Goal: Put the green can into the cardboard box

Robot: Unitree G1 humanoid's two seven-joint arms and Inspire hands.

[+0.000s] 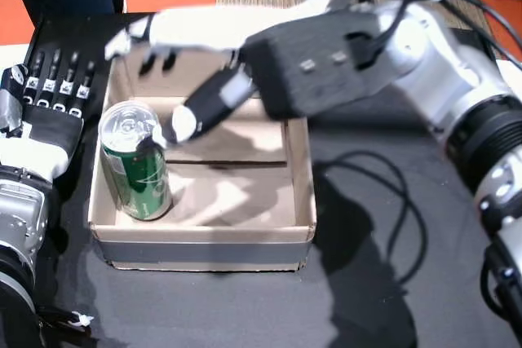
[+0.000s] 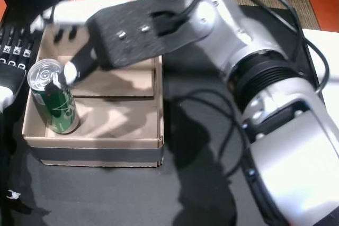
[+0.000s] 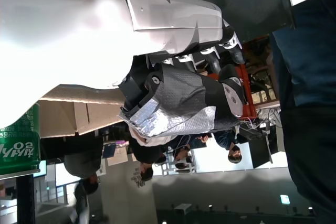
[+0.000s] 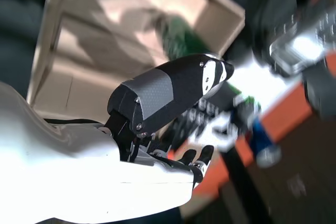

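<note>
The green can stands upright in the cardboard box's near-left corner, so the task looks done; right hand hovers above w/ fingers spread, holding nothing.

the green can stood upright in the near left corner of the cardboard box, hard against the left wall. the rest of the box floor lay bare. the right hand hung open over the box's left half, thumb beside the can's rim, blocking the way down from above. the left hand lay flat just outside the left wall. black table right of the box was free apart from shadows.
</note>
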